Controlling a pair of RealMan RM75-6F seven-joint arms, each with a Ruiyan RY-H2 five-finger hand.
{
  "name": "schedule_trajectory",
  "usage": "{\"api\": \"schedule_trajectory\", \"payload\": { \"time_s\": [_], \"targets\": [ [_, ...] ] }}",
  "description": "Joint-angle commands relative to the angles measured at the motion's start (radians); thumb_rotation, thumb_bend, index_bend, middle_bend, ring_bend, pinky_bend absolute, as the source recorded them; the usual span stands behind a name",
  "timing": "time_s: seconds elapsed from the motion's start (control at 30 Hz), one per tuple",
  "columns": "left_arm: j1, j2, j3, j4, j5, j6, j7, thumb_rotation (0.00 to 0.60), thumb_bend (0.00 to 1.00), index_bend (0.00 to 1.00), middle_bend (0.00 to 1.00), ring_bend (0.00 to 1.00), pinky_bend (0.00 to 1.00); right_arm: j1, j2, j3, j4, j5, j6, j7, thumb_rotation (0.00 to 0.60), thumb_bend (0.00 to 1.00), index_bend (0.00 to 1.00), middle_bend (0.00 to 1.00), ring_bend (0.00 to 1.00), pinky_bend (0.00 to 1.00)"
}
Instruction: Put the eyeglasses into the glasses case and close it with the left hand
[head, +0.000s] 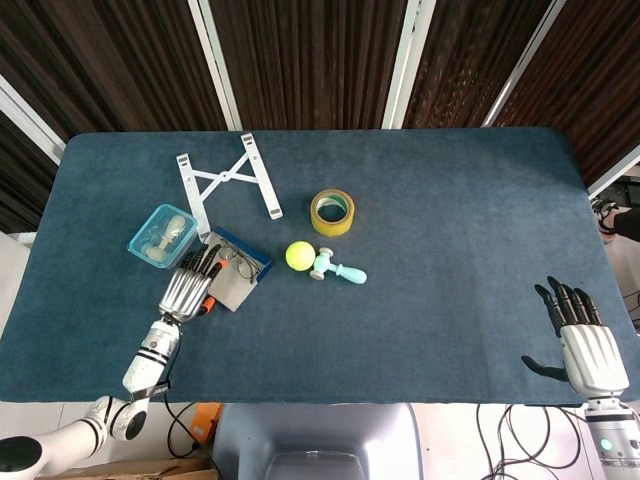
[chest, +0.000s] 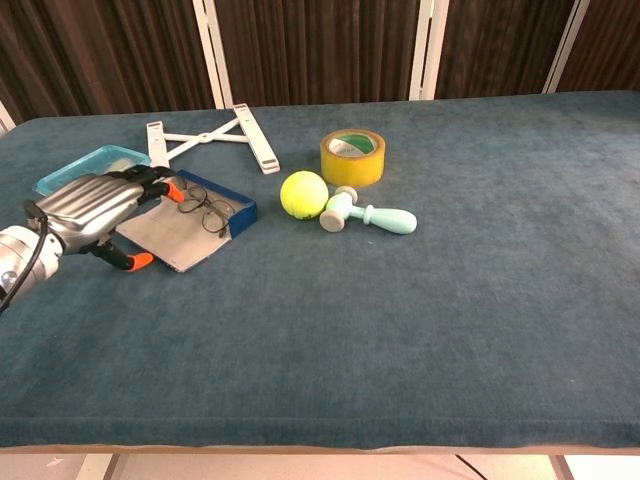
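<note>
The glasses case (head: 233, 285) lies open at the left of the table, a blue tray with a grey lid flap (chest: 178, 236) spread toward me. The thin-framed eyeglasses (head: 241, 266) (chest: 206, 208) lie in the blue tray. My left hand (head: 190, 286) (chest: 92, 204) lies over the left edge of the grey flap, its fingers stretched toward the glasses and holding nothing. Whether they touch the flap I cannot tell. My right hand (head: 584, 341) is held open above the table near the front right edge, seen only in the head view.
A clear blue box (head: 163, 235) (chest: 88, 165) sits just left of the case. A white folding stand (head: 226, 181) lies behind it. A yellow ball (chest: 304, 194), a mint toy mallet (chest: 371, 213) and a tape roll (chest: 353, 156) lie right of the case.
</note>
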Motion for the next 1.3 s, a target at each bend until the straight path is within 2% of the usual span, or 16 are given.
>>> {"api": "schedule_trajectory", "payload": {
  "time_s": [0.03,0.33,0.7,1.17,1.3],
  "targets": [
    [0.001,-0.018,-0.009,0.023,-0.002,0.011,-0.021,0.600,0.26,0.22,0.04,0.00,0.16,0.001,-0.001,0.000,0.000,0.001,-0.001,-0.002,0.600,0.10,0.00,0.00,0.00,0.00],
    [0.000,-0.049,-0.019,0.068,-0.003,0.024,-0.027,0.600,0.31,0.30,0.05,0.00,0.16,0.001,0.001,0.000,-0.001,0.003,-0.001,0.000,0.600,0.10,0.00,0.00,0.00,0.00],
    [-0.005,-0.102,-0.039,0.134,0.003,0.060,-0.098,0.600,0.34,0.38,0.07,0.01,0.17,0.001,0.002,-0.001,-0.001,0.002,-0.002,0.002,0.600,0.10,0.00,0.00,0.00,0.00],
    [-0.028,-0.153,-0.060,0.200,-0.004,0.055,-0.133,0.600,0.36,0.48,0.10,0.02,0.17,0.003,0.003,-0.001,-0.001,0.003,-0.005,0.003,0.600,0.10,0.00,0.00,0.00,0.00],
    [-0.030,-0.159,-0.063,0.217,-0.008,0.051,-0.139,0.600,0.41,0.56,0.11,0.03,0.17,0.003,0.004,-0.001,0.000,0.003,-0.004,0.005,0.600,0.10,0.00,0.00,0.00,0.00]
  ]
}}
